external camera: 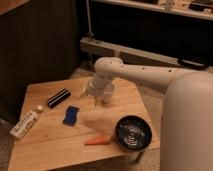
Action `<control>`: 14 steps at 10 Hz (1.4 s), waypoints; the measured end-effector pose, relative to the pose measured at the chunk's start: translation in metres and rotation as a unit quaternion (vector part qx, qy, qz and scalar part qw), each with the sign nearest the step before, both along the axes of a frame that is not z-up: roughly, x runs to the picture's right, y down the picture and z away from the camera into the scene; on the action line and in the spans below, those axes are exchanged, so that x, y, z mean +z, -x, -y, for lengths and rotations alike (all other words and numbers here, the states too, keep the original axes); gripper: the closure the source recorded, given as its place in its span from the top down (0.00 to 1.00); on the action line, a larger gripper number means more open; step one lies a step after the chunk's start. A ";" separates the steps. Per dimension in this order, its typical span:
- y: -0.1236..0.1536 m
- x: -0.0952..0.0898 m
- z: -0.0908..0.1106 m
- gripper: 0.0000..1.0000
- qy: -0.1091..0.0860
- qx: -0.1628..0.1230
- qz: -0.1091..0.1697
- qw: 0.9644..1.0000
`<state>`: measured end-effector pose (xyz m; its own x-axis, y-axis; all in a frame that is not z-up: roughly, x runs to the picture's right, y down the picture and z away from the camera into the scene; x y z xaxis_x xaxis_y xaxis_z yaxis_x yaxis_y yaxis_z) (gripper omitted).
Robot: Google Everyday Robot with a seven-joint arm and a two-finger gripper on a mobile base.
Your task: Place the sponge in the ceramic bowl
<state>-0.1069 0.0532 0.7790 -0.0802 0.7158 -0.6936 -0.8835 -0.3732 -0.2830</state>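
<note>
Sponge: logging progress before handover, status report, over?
Claw open, hovering over table rear. Sponge flat on table, untouched. Ceramic bowl empty, front corner. Carrot lies beside bowl, near the path.

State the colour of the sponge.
The sponge is bright blue (camera view); the gripper hovers over the table beyond it.

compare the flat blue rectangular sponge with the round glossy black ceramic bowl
The blue sponge is a small flat rectangle; the black bowl is round, hollow and much wider. The sponge lies left of centre; the bowl sits near the right front corner. Both rest on the wooden table, untouched by the open gripper hanging above its back half.
</note>
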 end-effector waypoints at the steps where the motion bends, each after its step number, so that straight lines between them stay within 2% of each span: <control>1: 0.004 0.004 0.001 0.65 0.000 -0.002 -0.001 1.000; 4: 0.010 0.024 -0.009 0.65 0.013 -0.007 -0.003 1.000; 7: 0.012 0.045 -0.020 0.65 0.027 -0.015 0.011 0.999; 9: 0.022 0.052 -0.020 0.65 0.038 -0.027 0.020 0.999; 14: 0.037 0.061 -0.020 0.65 0.048 -0.042 0.041 0.997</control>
<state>-0.1440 0.0732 0.8400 0.0360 0.6481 -0.7607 -0.8881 -0.3283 -0.3218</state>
